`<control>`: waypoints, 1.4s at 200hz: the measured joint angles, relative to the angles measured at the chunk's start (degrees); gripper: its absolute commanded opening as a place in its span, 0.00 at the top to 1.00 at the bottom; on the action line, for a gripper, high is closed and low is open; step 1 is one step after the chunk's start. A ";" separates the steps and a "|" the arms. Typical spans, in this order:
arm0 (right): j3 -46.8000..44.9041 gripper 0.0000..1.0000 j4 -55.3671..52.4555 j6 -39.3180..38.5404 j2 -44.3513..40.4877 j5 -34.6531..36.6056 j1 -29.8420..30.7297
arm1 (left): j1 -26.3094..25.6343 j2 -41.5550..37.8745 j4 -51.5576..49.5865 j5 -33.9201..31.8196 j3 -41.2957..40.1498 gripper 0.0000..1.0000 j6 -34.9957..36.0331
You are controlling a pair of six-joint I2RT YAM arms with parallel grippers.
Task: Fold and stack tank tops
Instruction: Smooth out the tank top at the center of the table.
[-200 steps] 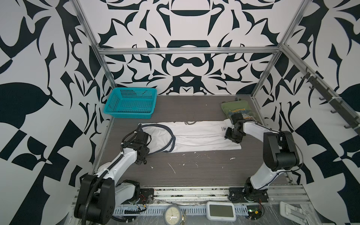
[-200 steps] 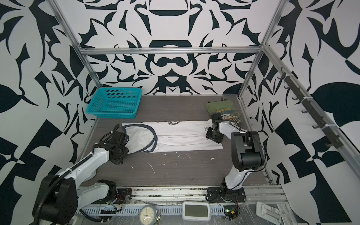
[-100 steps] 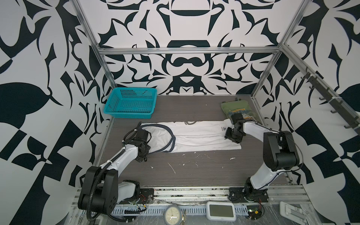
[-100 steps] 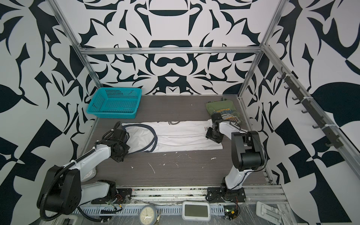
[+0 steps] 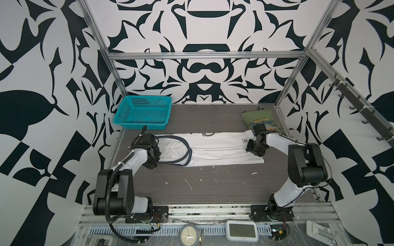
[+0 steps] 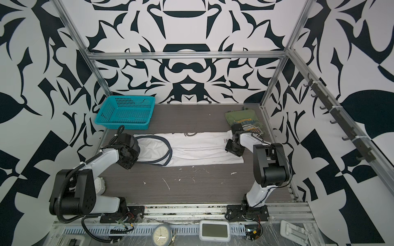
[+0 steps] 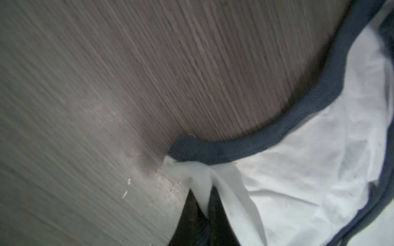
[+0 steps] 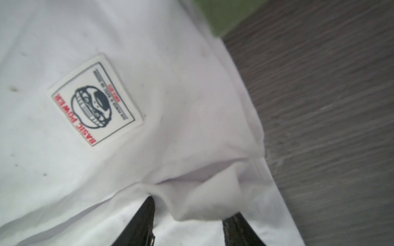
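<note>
Left gripper (image 7: pixel 204 204) is closed tight on a thin pinch of white cloth, right at the strap end of the white tank top (image 5: pixel 213 149), next to the navy trim (image 7: pixel 234 149). Right gripper (image 8: pixel 189 215) is half open with a raised fold of the hem end between its fingers (image 8: pixel 145 223); it isn't gripping yet. The small sewn label (image 8: pixel 96 100) sits close by.

The white tank top lies as a long narrow strip across the middle of the table (image 5: pixel 213 187), straps toward the left arm, hem toward the right arm. The green tank top (image 5: pixel 258 119) is already folded in the far right corner, just beside the white hem. A teal basket (image 5: pixel 140 124) sits far left, just behind the strap end of the cloth.

The step looks like folding the strip end to end.
- Lift both ends a little and keep the cloth lightly taut so the side folds don't open.
- Carry the strap end over onto the hem end and line up the edges.
- The left pinch is thin, so move slowly or it may slip.
- Loose strap loops may trail; lay them inside the fold.
- Keep the right gripper clear of the green tank top so it isn't dragged.
</note>
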 measured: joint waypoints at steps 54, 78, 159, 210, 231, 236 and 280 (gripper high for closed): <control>0.02 0.48 -0.13 -0.02 0.02 0.07 0.00 | 3.10 3.63 0.81 3.43 2.64 0.80 2.62; 0.11 0.48 -0.39 -0.02 0.02 0.55 0.00 | 5.03 2.84 0.55 3.32 2.78 0.78 3.39; 0.76 0.47 -2.32 -0.22 0.00 1.38 0.50 | 8.59 -4.44 -1.90 1.25 2.51 0.53 5.55; 2.05 0.36 -4.55 -0.85 -3.13 1.86 2.19 | 8.57 -13.57 -5.27 -1.16 1.70 0.30 6.40; 3.76 0.29 -5.68 -1.68 -5.92 2.49 4.48 | 5.49 -18.99 -6.45 -2.75 1.70 0.28 5.90; 4.35 0.28 -5.86 -1.86 -6.36 2.58 5.22 | 3.69 -19.78 -6.62 -3.19 1.70 0.28 5.51; 13.62 0.28 -7.34 -3.30 -1.70 2.62 11.63 | -13.40 -14.75 -5.92 -4.33 1.73 0.32 2.05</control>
